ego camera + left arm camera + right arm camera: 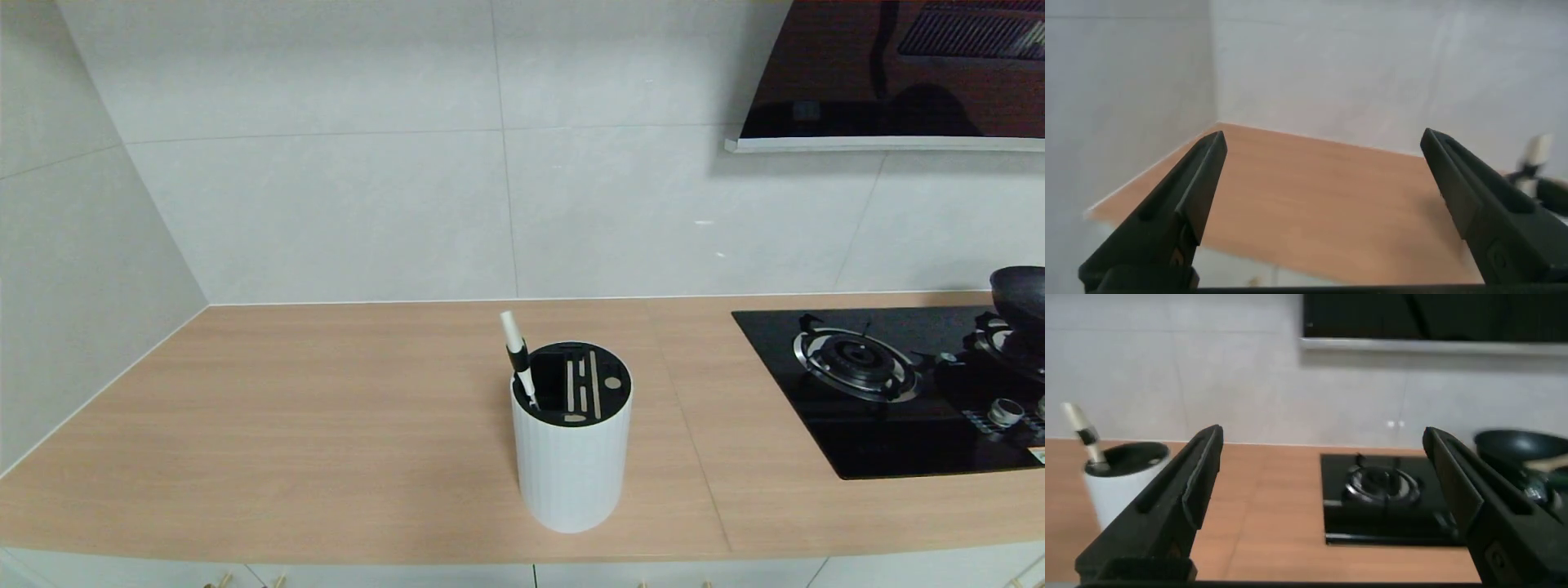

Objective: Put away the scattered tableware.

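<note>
White ribbed holder (pixel 571 465) on worktop (pixel 326 425), white-handled utensil (pixel 516 347) standing inside it, hob (pixel 890 408) to its right, left pincer (pixel 1323 139) released, right pincer (pixel 1321 434) released

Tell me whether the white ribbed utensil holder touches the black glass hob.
Apart: the head view shows bare wooden counter between holder and hob.
</note>
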Controlling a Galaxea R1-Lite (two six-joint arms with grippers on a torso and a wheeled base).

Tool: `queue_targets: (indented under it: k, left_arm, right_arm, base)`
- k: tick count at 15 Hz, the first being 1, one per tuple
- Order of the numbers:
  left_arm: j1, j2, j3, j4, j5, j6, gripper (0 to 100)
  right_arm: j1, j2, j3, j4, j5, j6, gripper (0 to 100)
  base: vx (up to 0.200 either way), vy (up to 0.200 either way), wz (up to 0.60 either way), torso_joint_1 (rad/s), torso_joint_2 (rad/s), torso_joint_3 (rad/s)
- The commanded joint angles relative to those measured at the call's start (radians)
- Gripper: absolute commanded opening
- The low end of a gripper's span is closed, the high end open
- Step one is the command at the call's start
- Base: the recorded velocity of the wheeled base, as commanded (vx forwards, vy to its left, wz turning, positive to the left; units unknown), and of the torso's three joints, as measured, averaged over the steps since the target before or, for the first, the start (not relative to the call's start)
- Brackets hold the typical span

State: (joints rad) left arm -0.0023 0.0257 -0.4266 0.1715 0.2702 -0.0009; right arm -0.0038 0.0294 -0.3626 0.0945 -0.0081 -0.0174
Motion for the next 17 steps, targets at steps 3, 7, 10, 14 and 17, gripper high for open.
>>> queue_targets:
  k: [3,7,10,14,17]
  left_arm:
    - [0.010,-0.026,0.235,-0.107,-0.097,0.036,100]
    - [0.010,-0.026,0.427,-0.247,-0.181,0.085,100]
    - [0.010,-0.026,0.427,-0.175,-0.264,0.078,100]
    - [0.010,-0.026,0.427,-0.165,-0.269,0.027,100]
    - [0.010,-0.026,0.427,-0.167,-0.269,0.002,100]
  right_arm:
    - [0.001,-0.029,0.347,-0.179,-0.020,0.036,100]
    - [0.001,-0.029,0.363,-0.110,-0.010,0.019,100]
    - [0.001,-0.029,0.363,-0.093,0.023,0.008,100]
    - [0.005,-0.029,0.363,-0.094,0.056,-0.009,100]
    - [0.005,-0.029,0.363,-0.094,0.057,-0.007,100]
  base:
    - [0.000,0.000,0.00,0.000,0.00,0.000]
    - [0.000,0.000,0.00,0.000,0.00,0.000]
    - [0.000,0.000,0.00,0.000,0.00,0.000]
    - [0.000,0.000,0.00,0.000,0.00,0.000]
    - [0.000,0.000,0.00,0.000,0.00,0.000]
